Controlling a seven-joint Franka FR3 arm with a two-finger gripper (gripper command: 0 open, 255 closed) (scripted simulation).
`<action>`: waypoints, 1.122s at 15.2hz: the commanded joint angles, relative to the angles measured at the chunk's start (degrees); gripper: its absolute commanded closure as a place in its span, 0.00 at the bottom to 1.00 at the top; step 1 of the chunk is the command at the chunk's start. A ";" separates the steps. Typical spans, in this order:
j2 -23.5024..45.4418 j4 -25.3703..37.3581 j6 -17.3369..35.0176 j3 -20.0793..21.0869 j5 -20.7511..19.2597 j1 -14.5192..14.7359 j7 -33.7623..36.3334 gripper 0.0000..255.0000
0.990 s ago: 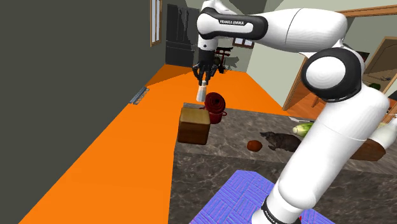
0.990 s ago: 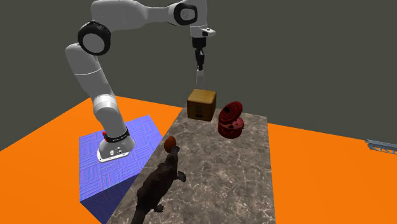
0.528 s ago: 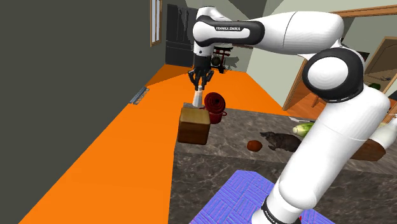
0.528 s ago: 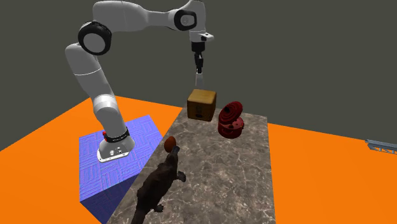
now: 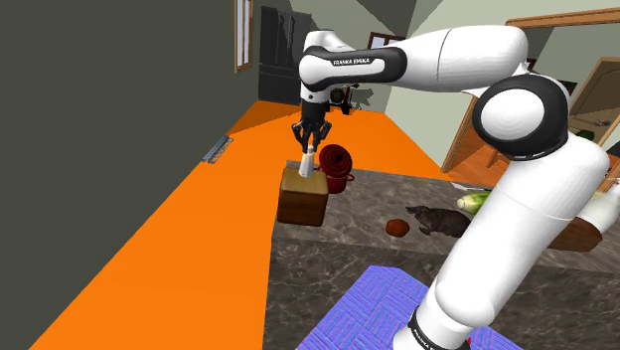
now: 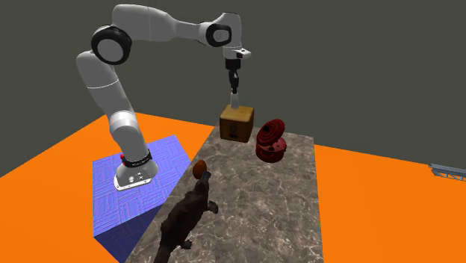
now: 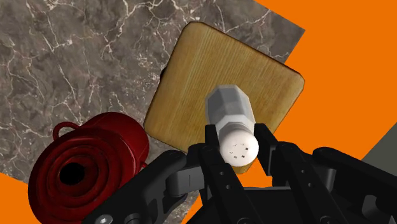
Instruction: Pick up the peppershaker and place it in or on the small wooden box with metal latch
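1. The gripper (image 7: 238,145) is clamped on the pepper shaker (image 7: 232,118). In the wrist view a black finger presses on each side of its white, holed cap.
2. The shaker body is faceted and pale grey. It points away from the hand, straight at the lid of the wooden box (image 7: 191,83).
3. Shoulder view, upper centre of the frame: the gripper (image 5: 310,137) hangs from the arm (image 5: 457,60) with the shaker (image 5: 307,162) upright under it. The shaker's lower end overlaps the top of the box (image 5: 303,197). I cannot tell whether it touches the lid.
4. Second exterior view, upper centre: the same stack of gripper (image 6: 234,84), shaker (image 6: 234,98) and box (image 6: 237,122). The shaker's base is level with the lid. Any gap is too small to read.
5. The box sits at a corner of the marble counter (image 5: 397,273), close to the edge that borders the orange floor (image 5: 179,249).
6. A dark red ribbed pot (image 5: 337,165) stands just beside the box on the counter. In the wrist view the pot (image 7: 83,165) lies next to the box, its lid facing the camera.
7. Centre right of the shoulder view: a small brown ball (image 5: 397,228) lies near a dark animal figure (image 5: 442,219), both well apart from the box.
8. The blue-purple stand (image 5: 373,308) is at the lower right of the shoulder view.
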 commanded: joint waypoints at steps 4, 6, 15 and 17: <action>-0.10 -4.06 3.99 -0.03 -0.10 -0.02 0.29 1.00; -0.01 -5.14 5.16 -0.04 -0.12 -0.03 0.37 1.00; 0.07 -4.99 5.09 -0.04 -0.11 -0.05 0.35 0.00; 0.07 -5.03 5.14 -0.04 -0.11 -0.05 0.35 0.00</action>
